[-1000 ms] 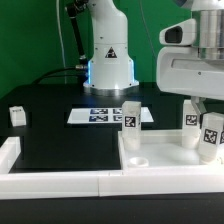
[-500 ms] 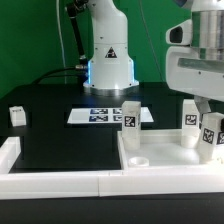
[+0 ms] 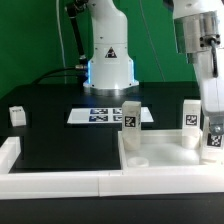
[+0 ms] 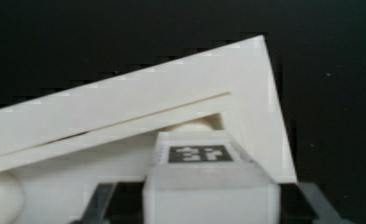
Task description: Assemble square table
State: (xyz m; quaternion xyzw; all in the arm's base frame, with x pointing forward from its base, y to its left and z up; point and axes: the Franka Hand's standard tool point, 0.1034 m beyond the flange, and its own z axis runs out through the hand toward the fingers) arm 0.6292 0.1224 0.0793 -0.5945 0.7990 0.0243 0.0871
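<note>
Okay so, tool (image 3: 211, 126): clenched on one of the little white legs, coming down from above at the worktop's edge on the exterior view's right. In the wrist view the dark fingers (image 4: 102, 200) sit on either side of that leg.
held leg (image 3: 213, 140): upright, tag facing the camera, down at the corner of the square top on the exterior view's right. Wrist view shows the held leg (image 4: 201, 155) sitting just inside a corner of the top, tag on a side face. Can't tell if it's actually seated.
square top (image 3: 165, 152): white tray with a raised rim, lying flat in the worktop's front corner on the exterior view's right, tucked against the front border bar. In the wrist view the square top (image 4: 162, 100) fills a good part of the frame, with black worktop beyond it.
second leg (image 3: 190, 114): upright near the top's far rim, near the held leg.
third leg (image 3: 130, 117): upright at the top's far corner on the exterior view's left. Can't tell if it's inside the rim or just behind.
lone leg (image 3: 16, 115): by itself near the worktop's edge on the exterior view's left, well apart from the rest.
marker board (image 3: 100, 115): flat mid-worktop, in front of the robot base (image 3: 108, 60).
front border bar (image 3: 60, 182): runs along the front edge.
worktop (image 3: 60, 140): black.
</note>
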